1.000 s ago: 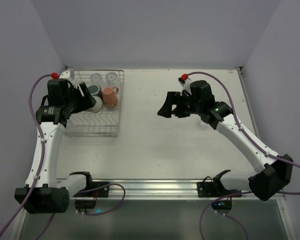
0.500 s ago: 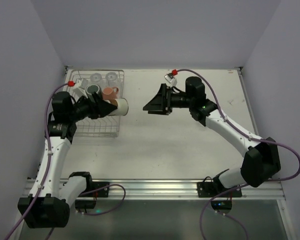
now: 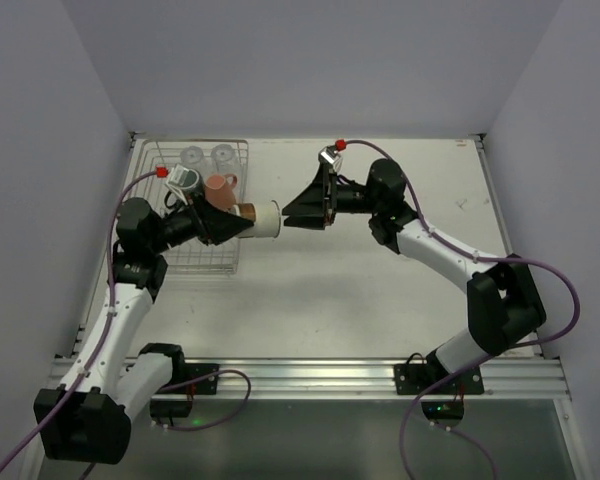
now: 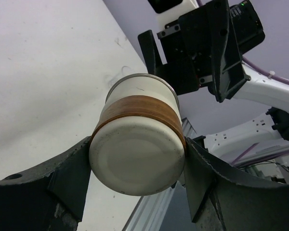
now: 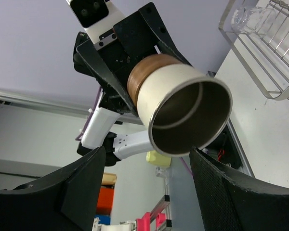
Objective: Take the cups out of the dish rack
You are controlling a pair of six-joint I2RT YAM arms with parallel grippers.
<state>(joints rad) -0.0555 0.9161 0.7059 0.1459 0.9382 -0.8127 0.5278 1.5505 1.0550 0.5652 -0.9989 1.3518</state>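
Note:
My left gripper (image 3: 238,222) is shut on the base of a cream cup (image 3: 266,218) with a brown band. It holds the cup sideways above the table, just right of the dish rack (image 3: 194,266). In the left wrist view the cup's bottom (image 4: 137,151) fills the space between the gripper's fingers (image 4: 72,178). My right gripper (image 3: 291,210) faces the cup's steel-lined mouth (image 5: 190,113). It is open, its fingertips just short of the rim and clear of it. A salmon-pink mug (image 3: 220,190), a dark green mug (image 3: 185,180) and clear glasses (image 3: 193,156) stay in the rack.
The rack's wire corner (image 5: 265,53) shows at the upper right of the right wrist view. White table (image 3: 360,290) spreads to the right of and in front of the rack. An aluminium rail (image 3: 310,375) runs along the near edge.
My left arm has carried the cream cup out of the rack and to the right. My right gripper has swung left to meet the cup's mouth, its jaws narrowing somewhat.

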